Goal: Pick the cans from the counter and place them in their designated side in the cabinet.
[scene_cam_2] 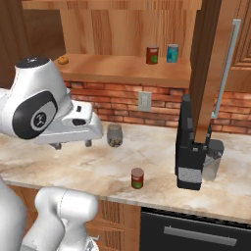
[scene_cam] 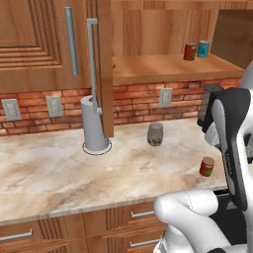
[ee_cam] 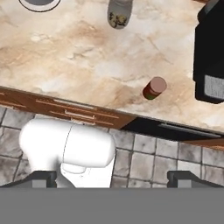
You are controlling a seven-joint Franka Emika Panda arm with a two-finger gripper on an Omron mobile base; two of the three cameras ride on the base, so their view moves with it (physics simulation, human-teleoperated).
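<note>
I had the jaws [ee_cam: 112,177] spread wide, holding nothing, looking down past the bench [ee_cam: 65,57] edge. 1 red can [ee_cam: 154,88] stood upright near the front edge of the bench, well apart from the glass jar [ee_cam: 119,13]. The other red can [scene_cam_2: 152,55] sat on the cabinet shelf [scene_cam_2: 122,66] just beside the teal can [scene_cam_2: 172,53]. I judged the bench can light, rigid, slick-sided: grip mid-body across the label, not the rim.

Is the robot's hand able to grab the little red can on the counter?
Probably yes. The red can stands alone near the counter edge, nothing crowding it, and the hand is open.
</note>
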